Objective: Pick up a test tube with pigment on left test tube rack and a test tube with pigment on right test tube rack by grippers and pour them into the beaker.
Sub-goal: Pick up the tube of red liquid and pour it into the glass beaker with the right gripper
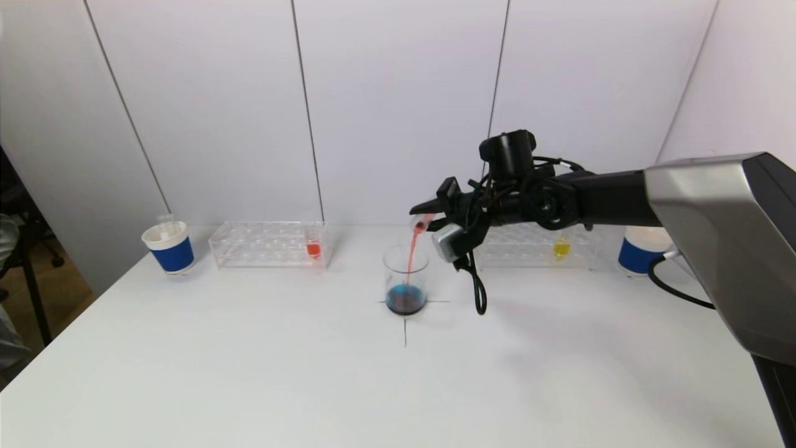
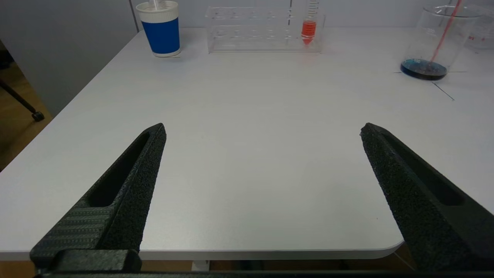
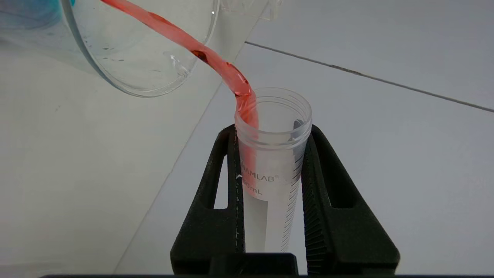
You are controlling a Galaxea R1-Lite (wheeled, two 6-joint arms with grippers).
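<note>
My right gripper is shut on a clear test tube, tipped on its side above the glass beaker. A red stream runs from the tube's mouth into the beaker, which holds dark blue liquid; the stream also shows in the right wrist view. The left rack holds one tube of red pigment. The right rack holds one tube of yellow pigment. My left gripper is open and empty over the table's near left edge, out of the head view.
A blue-and-white paper cup stands left of the left rack and another right of the right rack. A black cable hangs from my right wrist beside the beaker. A cross mark lies under the beaker.
</note>
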